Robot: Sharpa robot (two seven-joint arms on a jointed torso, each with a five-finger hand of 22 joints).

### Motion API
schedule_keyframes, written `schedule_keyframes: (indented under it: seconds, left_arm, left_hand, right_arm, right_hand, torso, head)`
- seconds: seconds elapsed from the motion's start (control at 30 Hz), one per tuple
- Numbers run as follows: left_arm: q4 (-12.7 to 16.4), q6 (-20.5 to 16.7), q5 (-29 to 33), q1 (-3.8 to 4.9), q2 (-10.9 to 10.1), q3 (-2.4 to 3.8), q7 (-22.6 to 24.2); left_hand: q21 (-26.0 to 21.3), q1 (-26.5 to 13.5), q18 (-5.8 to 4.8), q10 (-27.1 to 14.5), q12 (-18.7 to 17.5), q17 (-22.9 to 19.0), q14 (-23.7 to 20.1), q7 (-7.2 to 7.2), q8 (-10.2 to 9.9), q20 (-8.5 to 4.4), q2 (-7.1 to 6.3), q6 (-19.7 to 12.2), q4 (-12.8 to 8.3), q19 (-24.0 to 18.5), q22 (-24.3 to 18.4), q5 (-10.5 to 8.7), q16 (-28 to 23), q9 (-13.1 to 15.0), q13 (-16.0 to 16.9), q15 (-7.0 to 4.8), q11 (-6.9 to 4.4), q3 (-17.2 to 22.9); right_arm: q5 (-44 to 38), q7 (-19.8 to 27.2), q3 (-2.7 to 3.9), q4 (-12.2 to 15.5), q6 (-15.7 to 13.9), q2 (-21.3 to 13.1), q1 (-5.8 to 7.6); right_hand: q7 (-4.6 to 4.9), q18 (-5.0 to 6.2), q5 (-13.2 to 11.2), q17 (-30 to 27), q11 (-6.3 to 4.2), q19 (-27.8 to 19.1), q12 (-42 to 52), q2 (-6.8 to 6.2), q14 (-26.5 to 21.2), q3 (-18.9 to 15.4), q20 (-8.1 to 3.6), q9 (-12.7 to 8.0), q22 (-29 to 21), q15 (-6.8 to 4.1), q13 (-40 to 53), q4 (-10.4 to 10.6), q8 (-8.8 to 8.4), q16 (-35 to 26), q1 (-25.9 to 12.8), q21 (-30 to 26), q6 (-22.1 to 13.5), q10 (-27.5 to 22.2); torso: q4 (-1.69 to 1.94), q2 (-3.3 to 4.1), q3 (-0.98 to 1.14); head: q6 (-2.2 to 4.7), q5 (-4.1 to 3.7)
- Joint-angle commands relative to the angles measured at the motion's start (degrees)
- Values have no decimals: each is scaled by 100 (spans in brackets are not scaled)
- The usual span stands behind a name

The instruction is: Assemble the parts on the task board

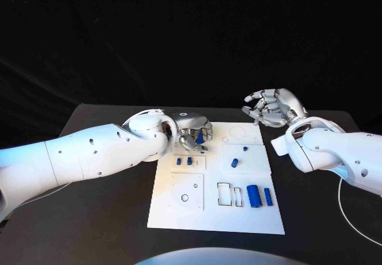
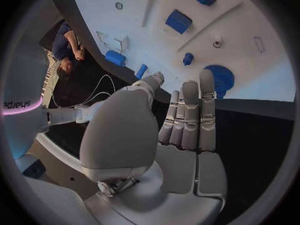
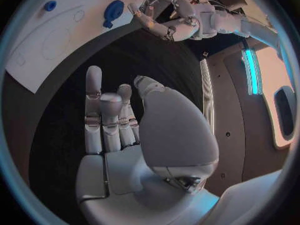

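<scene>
The left hand (image 1: pixel 194 131), fingers curled and apparently empty, hovers beside a round blue gear (image 2: pixel 219 78) on the task board (image 1: pixel 199 221); it should descend squarely. The right hand (image 1: pixel 275 108) waits spread.

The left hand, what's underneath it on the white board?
Under the left hand, by its fingertips, a round blue part lies on the task board. The board below the palm is covered.

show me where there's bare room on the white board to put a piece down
Free: the near strip of the task board, below the two blue blocks, and the far right corner with the drawn circle. Crowded: the far left corner under the left hand, and the middle with small blue pieces.
</scene>
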Motion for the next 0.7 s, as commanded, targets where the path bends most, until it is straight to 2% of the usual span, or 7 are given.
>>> schedule_keyframes:
  seconds: [0.03, 0.13, 0.27, 0.4, 0.5, 0.7]
  left_arm:
    - [-76, 448, -552, 0, 72, -11, 12]
    - [-144, 497, -628, -2, 129, -22, -18]
    - [-261, 575, -703, -4, 206, -31, -57]
    - [-350, 593, -719, -4, 253, -39, -61]
    - [-414, 616, -684, -4, 276, -43, -45]
    - [-503, 706, -645, -3, 317, -46, -26]
  left_hand:
    - [104, 94, 70, 73, -31, 247, 121, 14, -66, -12, -3, 73, 31, 45, 71, -28, 287, -45, -21, 2, -1, -31]
    - [179, 121, 68, 76, -49, 258, 129, 25, -92, -12, 1, 123, 44, 48, 122, -24, 384, -67, -38, 4, 4, -23]
    - [451, 182, 68, 108, -89, 768, 401, 34, -193, -1, 9, 204, 84, 67, 306, -1, 930, -134, -81, 11, 13, 47]
    - [566, 218, 69, 104, -113, 777, 404, 19, -240, 1, 28, 202, 90, 55, 385, 9, 1016, -160, -100, 10, 12, 112]
    - [683, 265, 69, 120, -130, 809, 426, 15, -253, 5, 54, 258, 83, 41, 467, 13, 1099, -172, -117, 9, 15, 226]
    - [855, 284, 73, 215, -125, 819, 447, 1, -250, 9, 45, 389, 64, -20, 592, 12, 1200, -179, -131, 0, 1, 412]
  right_arm:
    - [198, 347, -1, 11, -233, 5, -7]
    - [232, 380, -1, 20, -239, 1, -9]
    - [257, 404, 0, 30, -259, -5, -9]
    - [268, 420, 0, 37, -267, -3, -9]
    - [295, 450, 0, 43, -257, -2, -9]
    - [343, 499, 0, 45, -212, 7, -8]
  right_hand:
    - [21, 66, -17, -46, 2, 44, -43, -75, -53, 38, 13, -9, -27, 7, -61, 19, 21, -72, -23, -49, -37, -45]
    - [22, 65, -18, -47, 3, 49, -45, -78, -49, 41, 15, -10, -39, 9, -74, 26, 24, -88, -48, -64, -41, -43]
    - [22, 65, -19, -80, 4, 54, -48, -79, -53, 45, 17, -11, -49, 9, -86, 28, 26, -127, -65, -78, -47, -42]
    - [23, 66, -19, -119, 4, 55, -51, -84, -63, 48, 18, -11, -57, 10, -94, 26, 27, -167, -72, -89, -52, -46]
    - [25, 65, -25, -150, 10, 61, -54, -112, -65, 34, 23, -11, -91, 17, -125, 34, 35, -235, -143, -134, -64, -48]
    - [25, 66, -25, -186, 11, 62, -55, -113, -71, 32, 24, -10, -98, 19, -132, 35, 38, -272, -156, -144, -66, -49]
  torso:
    - [-1, 9, -1]
    - [4, -1, -2]
    - [20, -2, -4]
    - [16, -6, 2]
    - [3, -3, -4]
    - [-3, -3, 6]
  head:
    - [-8, -13]
    - [-28, -18]
    - [-36, -16]
    - [-43, -10]
    - [-51, -9]
    - [-74, 14]
